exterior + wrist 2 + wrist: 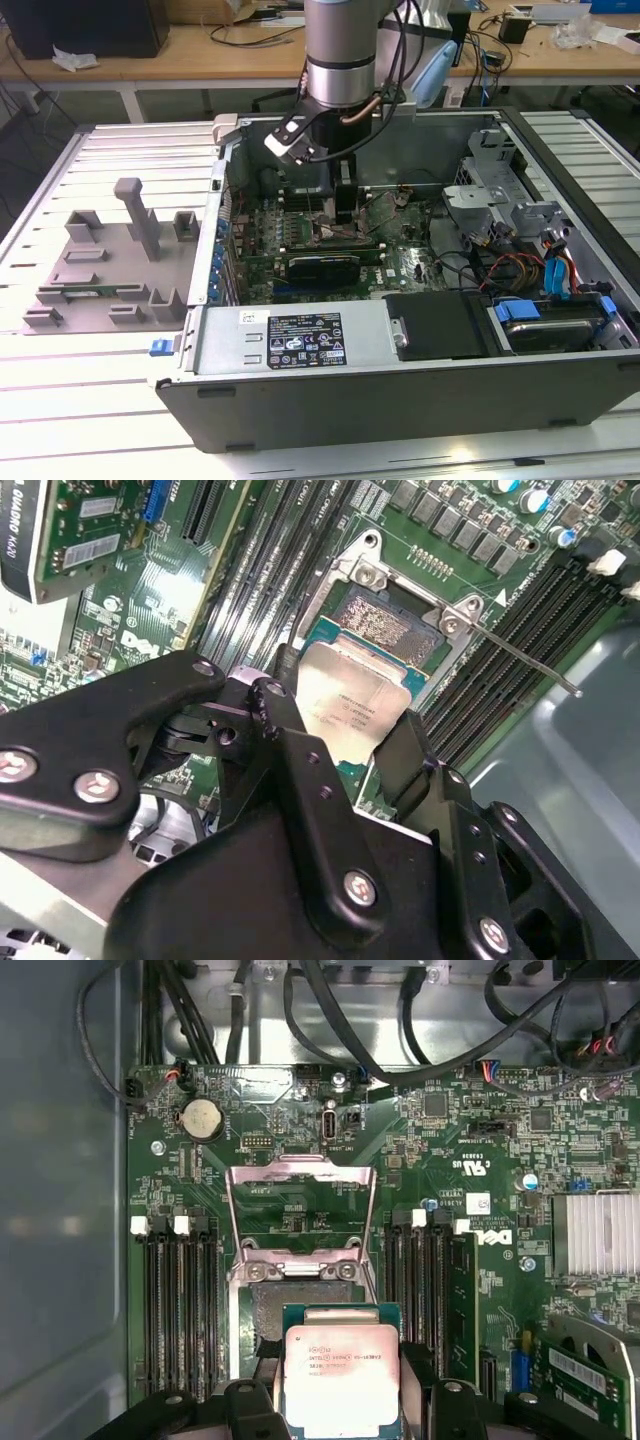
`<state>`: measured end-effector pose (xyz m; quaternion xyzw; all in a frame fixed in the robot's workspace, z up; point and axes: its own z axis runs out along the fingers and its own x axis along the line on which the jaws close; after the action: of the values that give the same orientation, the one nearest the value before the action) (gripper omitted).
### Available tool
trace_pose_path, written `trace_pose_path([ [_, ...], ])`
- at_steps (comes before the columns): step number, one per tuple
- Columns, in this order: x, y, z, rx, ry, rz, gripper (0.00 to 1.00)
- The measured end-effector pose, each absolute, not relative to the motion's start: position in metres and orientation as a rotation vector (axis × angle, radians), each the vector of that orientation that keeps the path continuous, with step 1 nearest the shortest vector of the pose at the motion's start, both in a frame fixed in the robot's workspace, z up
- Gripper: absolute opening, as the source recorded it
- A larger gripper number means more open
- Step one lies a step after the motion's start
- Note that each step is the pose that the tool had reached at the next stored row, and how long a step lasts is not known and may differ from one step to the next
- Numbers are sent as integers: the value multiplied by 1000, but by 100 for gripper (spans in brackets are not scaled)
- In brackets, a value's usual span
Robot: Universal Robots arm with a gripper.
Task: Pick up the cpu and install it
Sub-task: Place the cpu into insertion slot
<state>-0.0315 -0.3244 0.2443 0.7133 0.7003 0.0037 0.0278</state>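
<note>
cpu (342, 1375): small flat square chip with a shiny silver metal top and green rim, held over the socket's edge (touching or not, I cannot tell).
gripper (345, 712): black metal, fingers (408, 760) clenched on the cpu's opposite edges.
socket (290, 1315): dark square recess with its silver metal frame (300, 1167) flipped open, on the green motherboard (450, 1160).
computer case (400, 400): grey, open; the grey plastic fixture plate (110, 270) lies at nine o'clock of it in the exterior view.

Inside the computer case (400, 385), the cpu (352, 705) sits in the gripper (345, 718) over one edge of the motherboard socket (385, 620). Fixture blocks (110, 270) stand on the table (90, 410) at the exterior view's left.
</note>
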Motion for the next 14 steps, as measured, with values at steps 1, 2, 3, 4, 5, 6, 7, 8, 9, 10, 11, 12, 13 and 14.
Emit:
trace_pose_path([
  [1,-32,-324,244,2202,2162,11,55],
  [2,-32,-324,242,2201,2163,11,55],
  [3,-32,-324,240,2200,2164,11,55],
  [4,-31,-324,239,2199,2166,12,55],
  [5,-32,-324,238,2197,2167,12,55],
  [6,-32,-324,237,2195,2169,12,55],
  [7,-32,-324,236,2194,2171,12,55],
  [8,-32,-323,235,2190,2174,12,55],
  [9,-32,-322,234,2187,2177,12,55],
  [10,-32,-322,233,2185,2180,12,55],
  [11,-32,-321,233,2181,2183,12,55],
  [12,-31,-320,231,2177,2187,12,55],
  [13,-31,-320,230,2176,2189,12,55],
  [14,-31,-320,228,2174,2191,11,55],
])
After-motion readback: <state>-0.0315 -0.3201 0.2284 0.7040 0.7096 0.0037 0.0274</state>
